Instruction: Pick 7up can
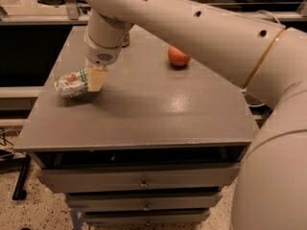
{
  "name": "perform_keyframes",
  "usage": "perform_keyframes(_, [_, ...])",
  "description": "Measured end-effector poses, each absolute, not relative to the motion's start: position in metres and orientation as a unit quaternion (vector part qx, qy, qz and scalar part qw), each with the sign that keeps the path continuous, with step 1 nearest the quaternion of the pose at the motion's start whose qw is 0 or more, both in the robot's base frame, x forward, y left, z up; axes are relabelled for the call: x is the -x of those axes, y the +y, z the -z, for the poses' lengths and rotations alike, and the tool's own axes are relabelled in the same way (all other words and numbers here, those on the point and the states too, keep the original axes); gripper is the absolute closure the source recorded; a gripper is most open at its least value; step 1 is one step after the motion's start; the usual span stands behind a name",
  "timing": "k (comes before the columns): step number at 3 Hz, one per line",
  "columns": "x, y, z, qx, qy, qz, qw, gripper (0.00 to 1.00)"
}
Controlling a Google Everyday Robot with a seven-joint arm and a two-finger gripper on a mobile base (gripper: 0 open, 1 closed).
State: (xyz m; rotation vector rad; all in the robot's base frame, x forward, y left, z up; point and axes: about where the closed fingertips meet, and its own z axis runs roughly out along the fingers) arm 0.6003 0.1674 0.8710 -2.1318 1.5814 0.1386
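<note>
The 7up can (71, 83) is on its side near the left edge of the grey table (158, 114). It is silvery-white with green marks and an orange-red spot. My gripper (94, 82) reaches down from the big cream arm (192, 28) and sits at the can's right end, touching it. The far side of the can's right end is hidden behind the gripper.
An orange-red round fruit (178, 56) sits at the back middle of the table. A gold-tan can (125, 40) stands at the back, mostly hidden behind the arm. Drawers (144, 181) are below the tabletop. The arm fills the right side of the view.
</note>
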Motion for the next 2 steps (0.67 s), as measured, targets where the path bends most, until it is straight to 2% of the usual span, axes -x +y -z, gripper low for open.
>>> perform_keyframes(1, [-0.611,0.144,-0.900,0.763,0.582,-0.079,0.271,1.00])
perform_keyframes(2, [-0.628,0.120,-0.943,0.726,0.587,-0.149,0.326,1.00])
